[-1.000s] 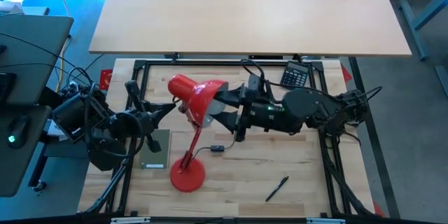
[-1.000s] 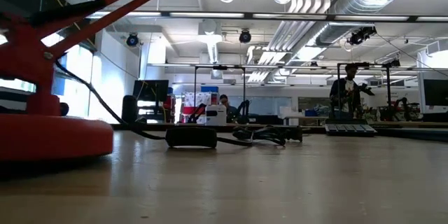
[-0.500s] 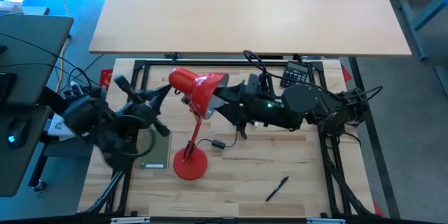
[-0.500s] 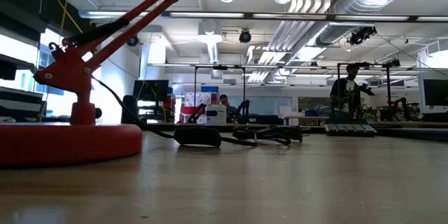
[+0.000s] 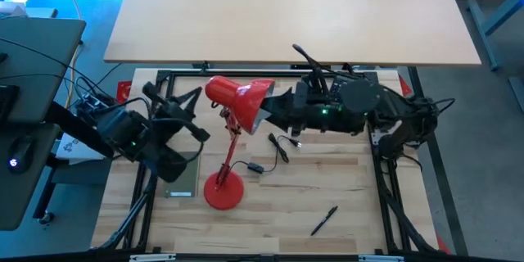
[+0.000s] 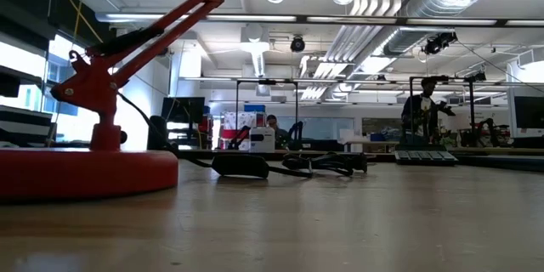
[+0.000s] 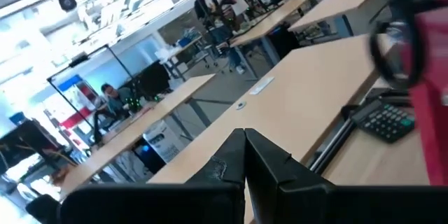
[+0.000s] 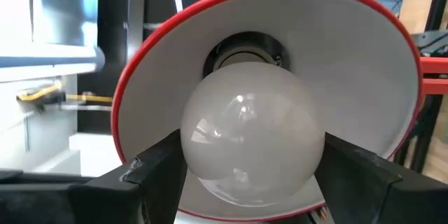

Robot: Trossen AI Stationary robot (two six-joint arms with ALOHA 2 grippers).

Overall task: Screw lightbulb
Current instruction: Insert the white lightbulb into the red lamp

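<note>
While the right jaws (image 8: 245, 175) stand part open with one dark finger (image 8: 157, 171) on each side of the lightbulb (image 8: 248, 136), they grip the globe across its widest part. The bulb sits inside the mouth of the red lamp shade (image 8: 364, 56), its narrow base pointing into the dark socket (image 8: 245, 47) at the shade's centre. Whether the threads have begun to engage cannot be told.

Handling judgement: the bulb is probably light, rigid and brittle, with a smooth, glossy surface that will slip under a weak grip and may crack under a strong one. Grip it at the widest part, as here, with even contact on both sides. Keep the rotation axis in line with the socket; a tilted bulb is likely to cross-thread.

In the high view, the right gripper (image 5: 274, 108) is at the open end of the shade (image 5: 241, 98). The shade stands on a thin jointed stem above a round red base (image 5: 223, 194) on the worktop (image 5: 327, 180). Such a stem may swing under turning force.

The left gripper (image 5: 184, 106) is fully closed and holds nothing visible. It lies near the rear of the shade; contact cannot be confirmed.

A black pen (image 5: 323, 220) lies well apart, near the front edge of the worktop.
</note>
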